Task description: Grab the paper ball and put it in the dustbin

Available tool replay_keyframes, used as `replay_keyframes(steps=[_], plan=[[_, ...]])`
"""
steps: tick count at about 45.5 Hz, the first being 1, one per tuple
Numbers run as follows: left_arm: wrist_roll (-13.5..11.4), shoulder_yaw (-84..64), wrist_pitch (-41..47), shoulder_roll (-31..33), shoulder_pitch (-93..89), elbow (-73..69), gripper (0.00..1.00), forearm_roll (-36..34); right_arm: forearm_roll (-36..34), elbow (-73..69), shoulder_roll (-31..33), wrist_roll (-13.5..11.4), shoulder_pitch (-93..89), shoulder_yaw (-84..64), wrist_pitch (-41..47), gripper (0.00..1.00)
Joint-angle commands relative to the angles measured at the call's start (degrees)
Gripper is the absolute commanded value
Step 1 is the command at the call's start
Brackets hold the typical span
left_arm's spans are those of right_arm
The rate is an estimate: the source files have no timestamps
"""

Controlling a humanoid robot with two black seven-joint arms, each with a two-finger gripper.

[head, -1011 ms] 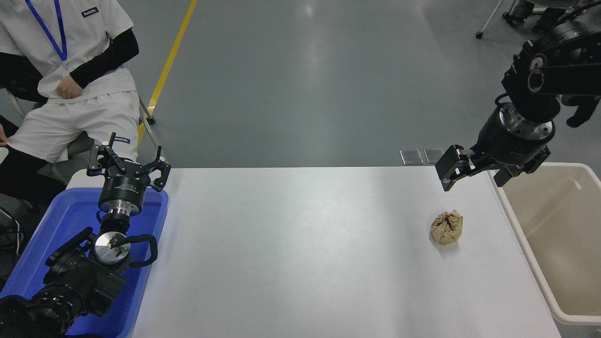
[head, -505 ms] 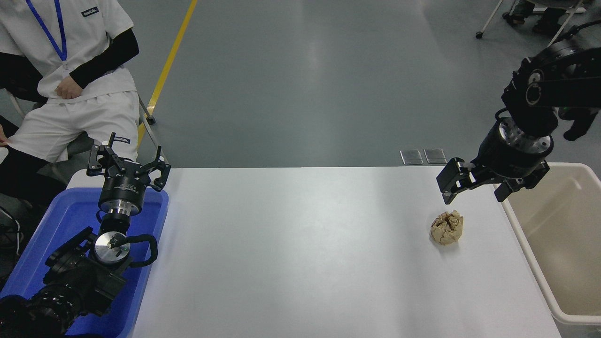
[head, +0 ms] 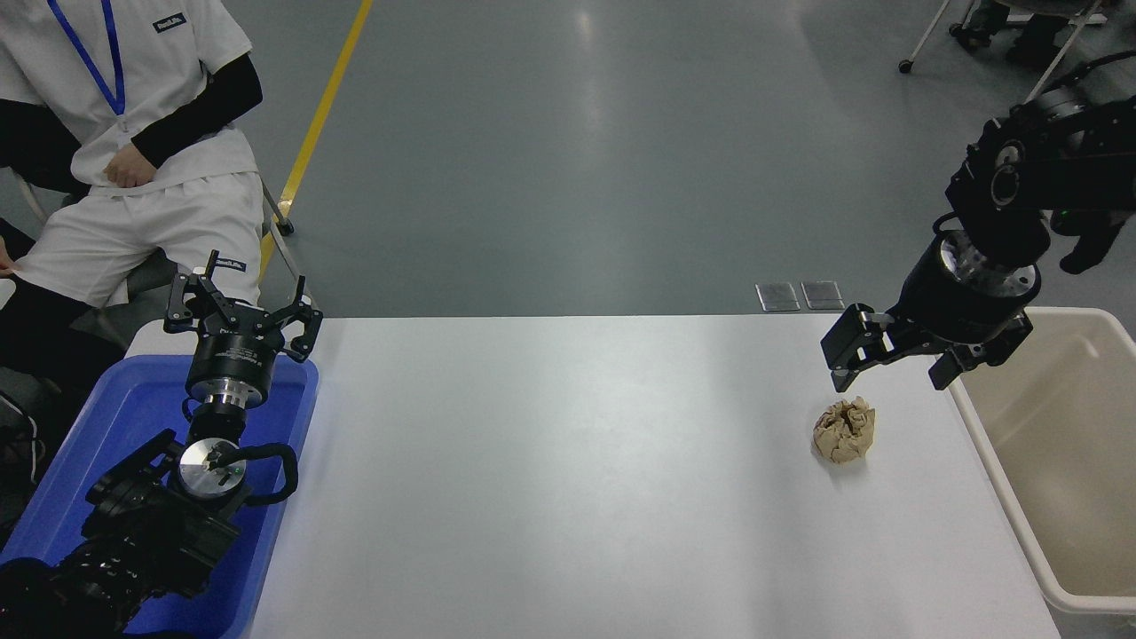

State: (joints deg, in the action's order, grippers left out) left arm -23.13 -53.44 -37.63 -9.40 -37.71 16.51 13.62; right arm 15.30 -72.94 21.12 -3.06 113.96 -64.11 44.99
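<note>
The tan-brown paper ball (head: pixel 844 429) lies on the white table (head: pixel 568 479) at the right. My right gripper (head: pixel 890 380) hangs open high above the ball, apart from it, with nothing between its jaws. The beige dustbin (head: pixel 994 479) with an off-white rim stands at the table's right edge, right of the ball. My left gripper (head: pixel 241 312) is parked open and empty at the lower left, over the blue tub.
A bright blue tub (head: pixel 106 444) sits at the table's left end under the left arm. A person in white clothes (head: pixel 133 151) sits beyond the far left corner. Two grey floor plates (head: pixel 797 295) lie beyond the far edge.
My right gripper has come down and slightly toward the paper ball, staying open. The ball, dustbin and left arm have not moved.
</note>
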Motion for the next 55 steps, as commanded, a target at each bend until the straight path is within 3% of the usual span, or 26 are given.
replay_keyframes(steps=[1, 34, 55], plan=[[0.0, 0.0, 0.0, 0.0, 0.0, 0.0, 0.99, 0.0, 0.4, 1.7, 0.0, -0.1, -5.7, -0.2, -0.3, 1.0], [0.0, 0.0, 0.0, 0.0, 0.0, 0.0, 0.99, 0.0, 3.6, 4.6, -0.1, 0.0, -18.0, 1.4, -25.4, 1.0], [0.0, 0.0, 0.0, 0.0, 0.0, 0.0, 0.99, 0.0, 7.7, 16.1, -0.3, 0.0, -28.5, 7.7, -27.8, 1.0]])
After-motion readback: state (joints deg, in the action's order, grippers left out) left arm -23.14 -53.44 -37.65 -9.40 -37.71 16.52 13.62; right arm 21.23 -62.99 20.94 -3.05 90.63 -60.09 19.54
